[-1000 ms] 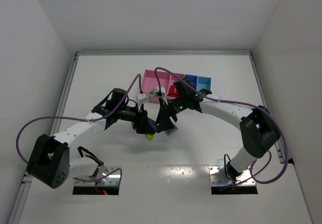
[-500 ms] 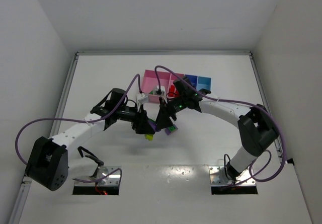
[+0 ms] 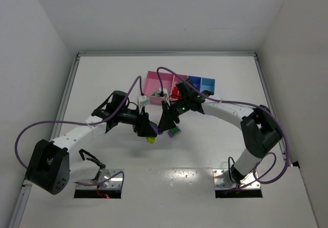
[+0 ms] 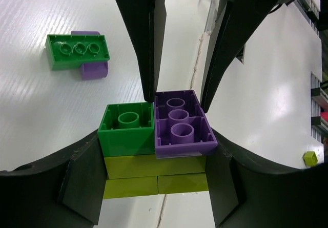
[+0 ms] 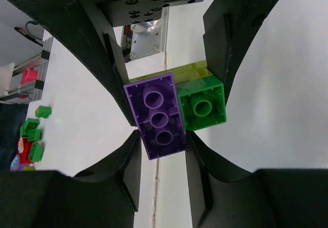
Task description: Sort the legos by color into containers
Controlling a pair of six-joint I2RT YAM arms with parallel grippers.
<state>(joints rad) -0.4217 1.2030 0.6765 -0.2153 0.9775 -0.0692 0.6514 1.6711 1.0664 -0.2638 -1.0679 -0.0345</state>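
One lego stack point(image 4: 156, 146) tight in left gripper point(image 4: 156, 182) and right gripper point(image 5: 160, 136); green-purple pair point(image 4: 77, 54) in left-wrist view, not right-wrist.

The purple brick point(image 4: 179, 123), green brick point(image 4: 127, 128) and yellow-green bricks point(image 4: 154, 174) are smooth, faintly glossy plastic. The white surface point(image 4: 46, 115) is finely ribbed; the left tool point(image 4: 155, 146) is matt black.
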